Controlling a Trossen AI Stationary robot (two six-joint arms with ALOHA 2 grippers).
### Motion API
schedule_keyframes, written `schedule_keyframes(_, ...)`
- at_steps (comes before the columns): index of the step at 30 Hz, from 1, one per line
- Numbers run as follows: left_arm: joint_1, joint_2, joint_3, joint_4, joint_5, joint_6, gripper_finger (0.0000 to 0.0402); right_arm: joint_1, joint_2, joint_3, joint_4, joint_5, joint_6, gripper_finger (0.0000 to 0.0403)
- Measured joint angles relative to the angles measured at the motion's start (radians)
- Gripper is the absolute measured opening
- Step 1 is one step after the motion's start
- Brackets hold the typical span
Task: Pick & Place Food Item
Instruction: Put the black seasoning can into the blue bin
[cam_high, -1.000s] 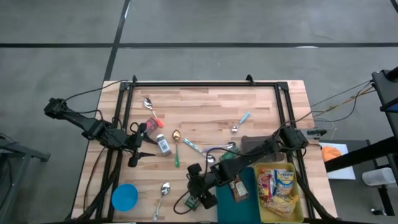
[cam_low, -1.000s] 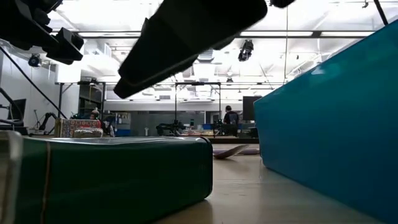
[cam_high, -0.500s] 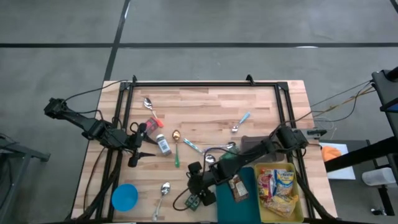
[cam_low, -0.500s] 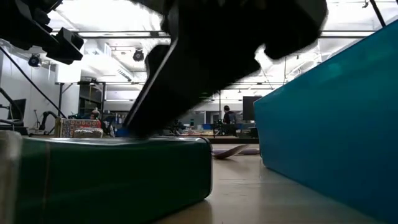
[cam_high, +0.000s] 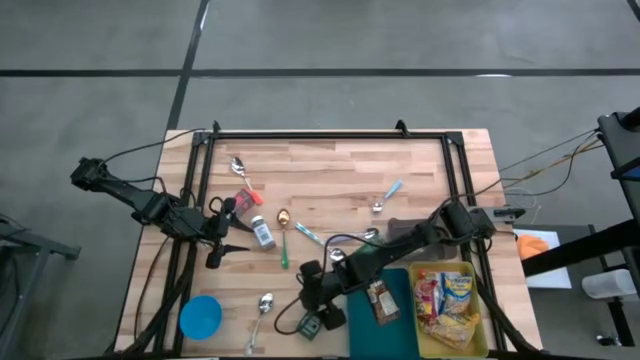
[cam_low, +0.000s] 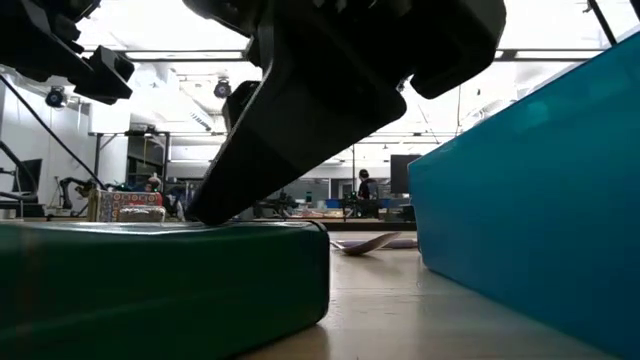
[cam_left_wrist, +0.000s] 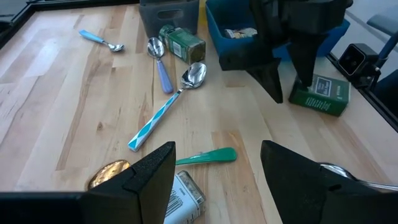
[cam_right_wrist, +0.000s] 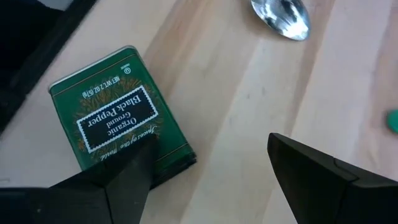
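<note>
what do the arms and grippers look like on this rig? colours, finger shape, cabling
Both arms are black, slim and jointed, with dark cables trailing from them. The left gripper and right gripper each have two matte black fingers, broad and flat, tapering to wedge tips. No markings are readable on them.

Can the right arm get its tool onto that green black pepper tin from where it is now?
Probably yes. The right tool hangs open just above the black pepper tin, one finger at the tin's edge. Nothing lies between them; the blue bin stands beside, apart from the tin.
</note>
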Motion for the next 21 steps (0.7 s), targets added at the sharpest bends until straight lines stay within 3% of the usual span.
schedule_keyframes(8,0.0,0.0,0.0,0.0,0.0,0.0,0.0241,-0.023,-0.009,0.001,-0.09,0.062,0.0,0.0306)
schedule_keyframes(13,0.0,0.0,0.0,0.0,0.0,0.0,0.0241,-0.04,-0.023,0.001,-0.17,0.179,0.005,0.0306)
schedule_keyframes(21,0.0,0.0,0.0,0.0,0.0,0.0,0.0241,-0.064,-0.053,-0.001,-0.294,0.278,0.066,0.0306)
